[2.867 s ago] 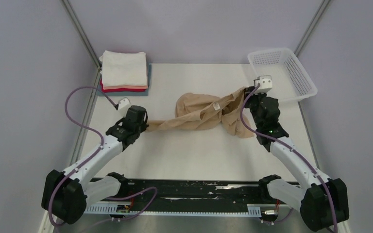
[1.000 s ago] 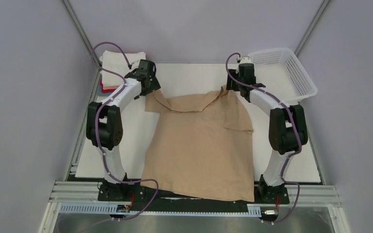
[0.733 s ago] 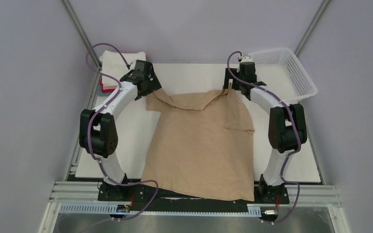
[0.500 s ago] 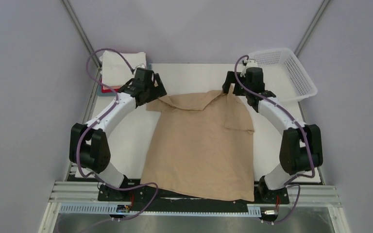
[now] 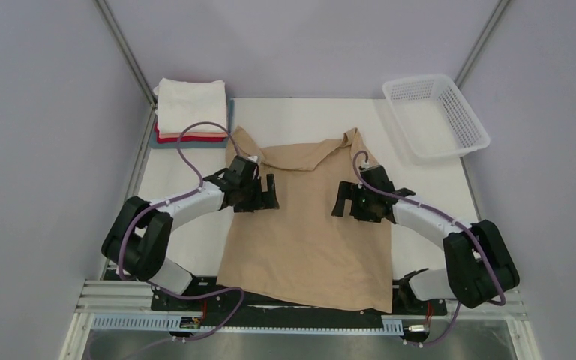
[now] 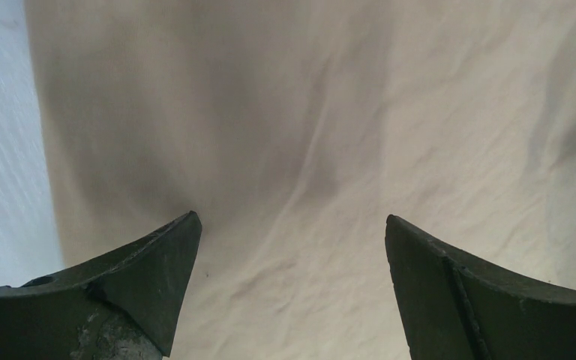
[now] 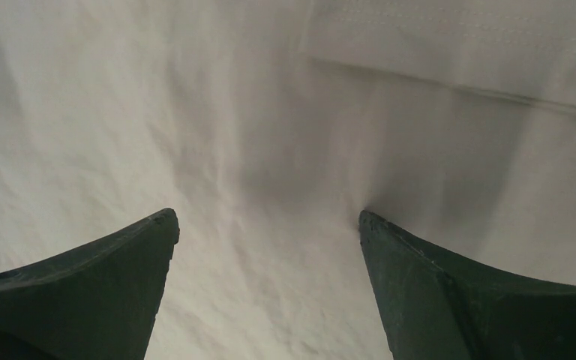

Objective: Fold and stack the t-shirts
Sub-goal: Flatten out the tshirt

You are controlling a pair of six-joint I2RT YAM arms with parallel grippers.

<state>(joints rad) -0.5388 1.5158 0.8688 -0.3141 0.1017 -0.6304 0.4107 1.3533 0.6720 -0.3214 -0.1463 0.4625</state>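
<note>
Both arms are pulling back from the far shoulders of the shirt, where they were a moment ago, and are now hovering low over its chest. The right gripper (image 5: 343,201), which was half-closed on the collar edge a second ago, is now standing wide open with nothing between its fingers. The left gripper (image 5: 268,195) is gaping just as wide and is also holding nothing.

From where I am standing, the tan t-shirt (image 5: 307,240) is lying spread out flat in the middle of the white table (image 5: 300,116), collar toward the far side. Its hem is drooping over the near edge, between the two arm bases. The two grippers are facing each other across the upper part of the shirt, the left one at the shirt's left edge, the right one over its right side.

In the left wrist view, smooth tan cloth is filling the space ahead of the dark fingertips (image 6: 157,255), with a strip of bare table showing at the left. In the right wrist view, a stitched, folded-over edge (image 7: 457,45) is crossing the top corner.

At the far left corner, the stack of folded t-shirts (image 5: 191,112) is sitting untouched, cream-white on top, with pink, red and grey-blue edges peeking out below. At the far right corner, the white mesh basket (image 5: 469,112) is resting well apart from the shirt.
</note>
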